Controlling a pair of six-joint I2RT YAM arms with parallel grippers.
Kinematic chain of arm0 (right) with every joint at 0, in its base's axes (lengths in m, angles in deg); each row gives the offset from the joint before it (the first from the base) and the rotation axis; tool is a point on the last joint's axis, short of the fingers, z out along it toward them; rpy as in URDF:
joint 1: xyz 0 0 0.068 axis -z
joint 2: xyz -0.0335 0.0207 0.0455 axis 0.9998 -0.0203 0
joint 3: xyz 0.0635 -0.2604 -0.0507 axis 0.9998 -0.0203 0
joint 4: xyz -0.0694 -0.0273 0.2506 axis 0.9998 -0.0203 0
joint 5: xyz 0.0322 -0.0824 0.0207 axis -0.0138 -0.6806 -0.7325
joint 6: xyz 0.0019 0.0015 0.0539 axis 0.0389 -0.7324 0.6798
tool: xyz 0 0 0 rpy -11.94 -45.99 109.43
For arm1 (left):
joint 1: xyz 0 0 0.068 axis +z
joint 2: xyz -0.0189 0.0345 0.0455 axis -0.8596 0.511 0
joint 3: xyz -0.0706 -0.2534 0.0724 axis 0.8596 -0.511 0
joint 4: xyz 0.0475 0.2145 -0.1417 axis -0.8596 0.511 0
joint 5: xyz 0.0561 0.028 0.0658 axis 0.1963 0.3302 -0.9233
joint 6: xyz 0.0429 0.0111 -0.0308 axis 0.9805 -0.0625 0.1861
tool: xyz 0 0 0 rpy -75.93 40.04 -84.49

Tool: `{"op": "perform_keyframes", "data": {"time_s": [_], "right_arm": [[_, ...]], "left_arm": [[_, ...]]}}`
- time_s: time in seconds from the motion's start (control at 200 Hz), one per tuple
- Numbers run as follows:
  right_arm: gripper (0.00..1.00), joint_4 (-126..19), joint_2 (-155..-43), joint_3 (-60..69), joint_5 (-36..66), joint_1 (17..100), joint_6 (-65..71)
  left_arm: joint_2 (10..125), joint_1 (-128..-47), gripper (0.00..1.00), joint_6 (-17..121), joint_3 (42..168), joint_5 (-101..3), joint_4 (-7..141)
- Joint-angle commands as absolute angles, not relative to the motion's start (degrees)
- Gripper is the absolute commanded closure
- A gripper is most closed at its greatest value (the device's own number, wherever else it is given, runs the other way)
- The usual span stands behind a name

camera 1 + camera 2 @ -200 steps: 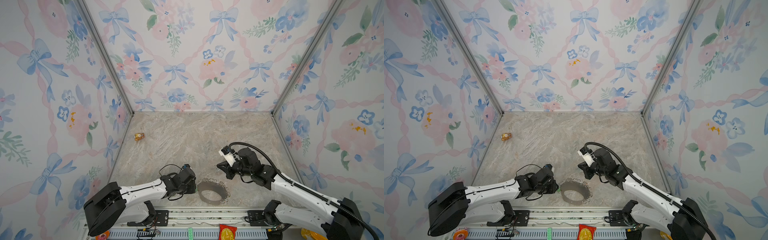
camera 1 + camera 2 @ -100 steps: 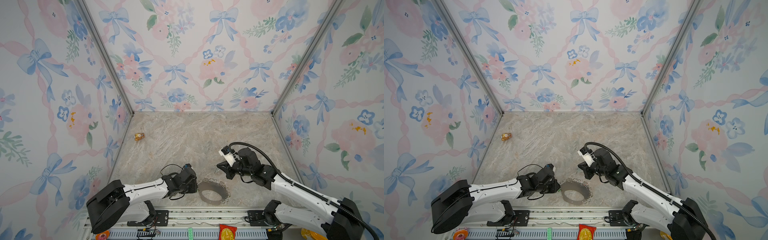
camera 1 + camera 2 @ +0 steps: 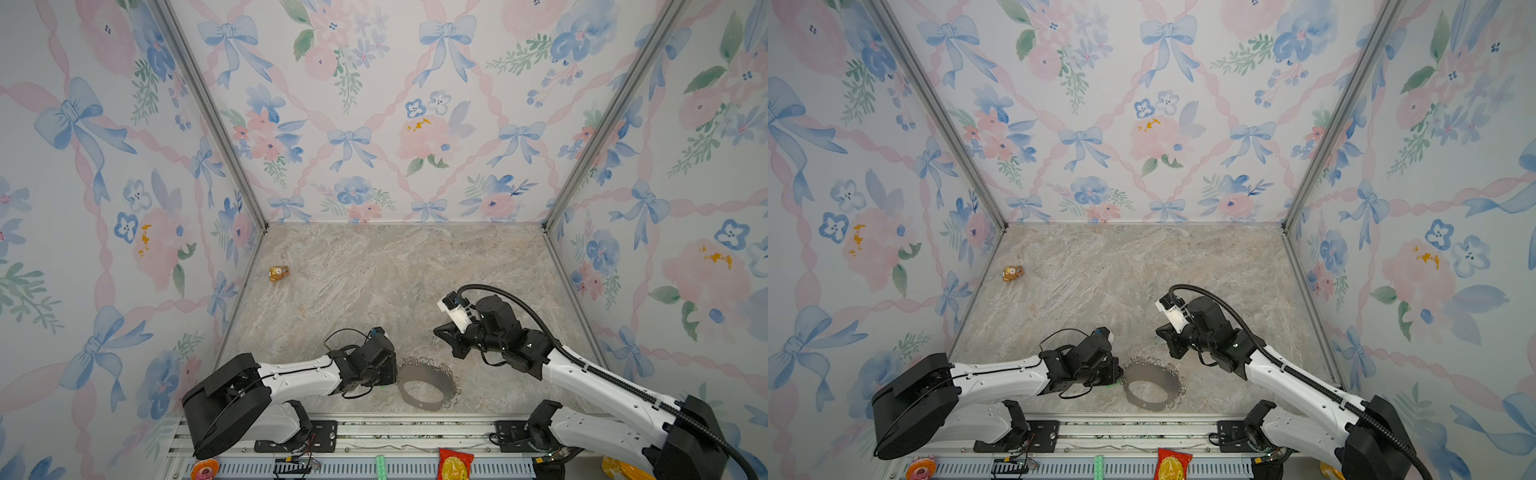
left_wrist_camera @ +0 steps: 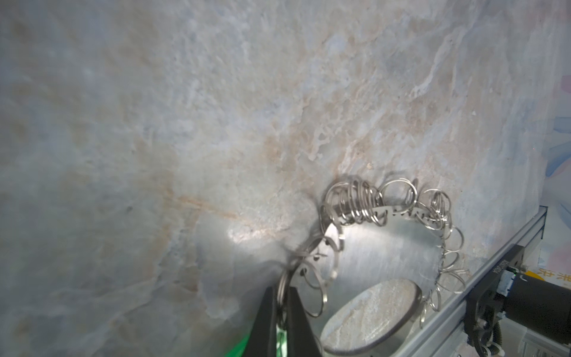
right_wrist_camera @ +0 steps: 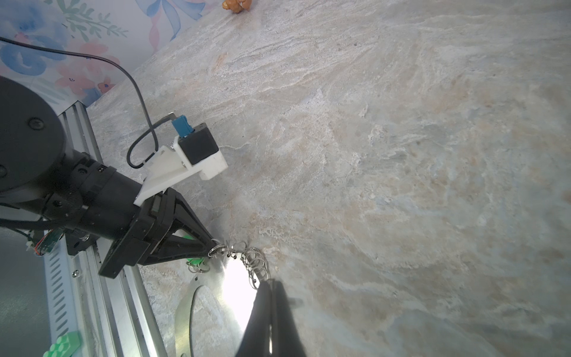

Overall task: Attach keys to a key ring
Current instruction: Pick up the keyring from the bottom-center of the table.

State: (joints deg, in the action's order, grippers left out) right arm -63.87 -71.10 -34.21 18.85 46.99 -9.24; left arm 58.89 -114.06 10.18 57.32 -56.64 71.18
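Now my left gripper (image 4: 282, 298) is pinched shut on one small ring at the edge of the key ring (image 4: 386, 253). The key ring is a flat grey metal plate with a large hole, lying on the table (image 4: 185, 123). Its rim is fringed with silver rings (image 4: 355, 201), bunched thickest just beyond my left tips. A bright green key (image 5: 196, 264) lies just under those jaws. My right gripper (image 5: 270, 284) is closed tight, tips well above the table. Whether it holds anything I cannot tell.
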Motion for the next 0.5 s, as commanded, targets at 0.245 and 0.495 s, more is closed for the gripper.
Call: {"op": "perform_keyframes", "data": {"time_s": [0.245,0.495], "right_arm": [[1.00,-65.62,-70.69,-33.21,18.13,46.24,-9.91],[1.00,-63.39,-69.07,-34.24,20.30,45.82,-9.99]], "left_arm": [[55.11,-114.38,1.00,17.21,58.99,-59.29,75.13],[48.32,-114.38,1.00,36.72,63.54,-67.61,77.42]]}}
